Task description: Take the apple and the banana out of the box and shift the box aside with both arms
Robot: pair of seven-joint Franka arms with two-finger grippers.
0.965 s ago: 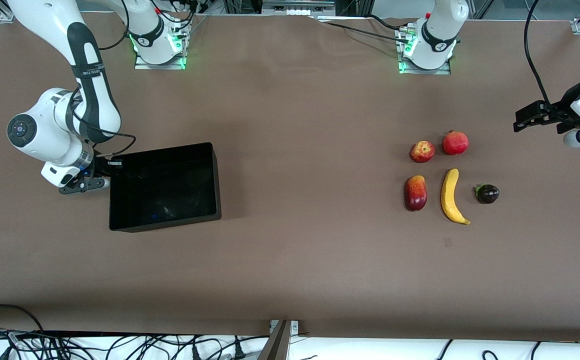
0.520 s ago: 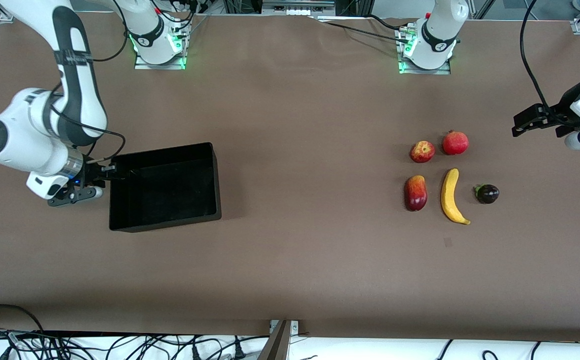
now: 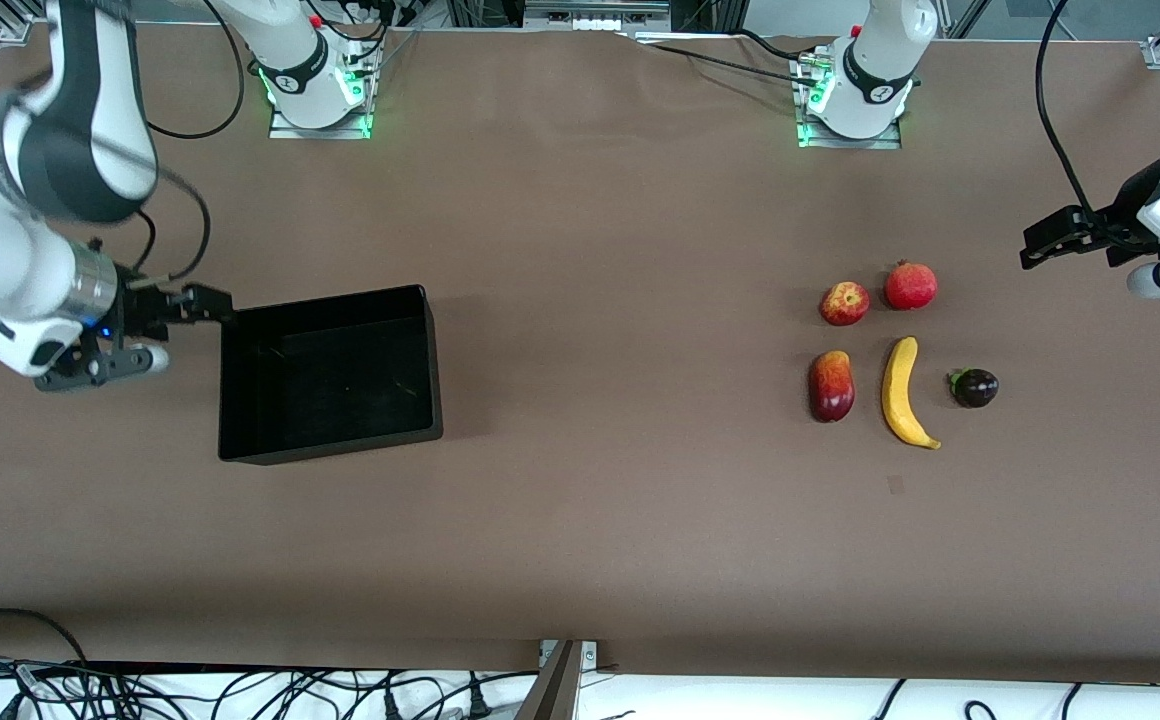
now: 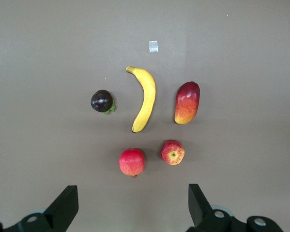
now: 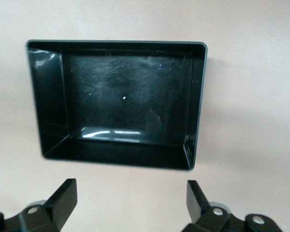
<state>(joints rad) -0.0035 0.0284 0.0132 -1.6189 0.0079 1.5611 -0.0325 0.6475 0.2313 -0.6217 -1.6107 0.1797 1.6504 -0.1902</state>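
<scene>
Grippers first: the right gripper (image 3: 202, 303) is high in the air, well above the box's rim, toward the right arm's end of the table, with its fingers spread wide, released and holding nothing, clear of the wall in the right wrist view (image 5: 130, 203). The left gripper (image 3: 1045, 240) waits in the air over bare table at the left arm's end, fingers likewise wide apart and empty (image 4: 132, 208).

The box sits flat, open side up and empty, its long axis running across the table from about 9 to 3 o'clock in the front view. The banana (image 3: 902, 392) lies with its long axis from 12 to 6 o'clock, tip at about 5. The apple (image 3: 844, 303) sits at 11 o'clock from it, beside a pomegranate (image 3: 911, 286); a mango (image 3: 832, 385) lies at 9 o'clock and a mangosteen (image 3: 974, 387) at 3, none touching. Broad bare table (image 3: 620, 330) separates box and fruits.
</scene>
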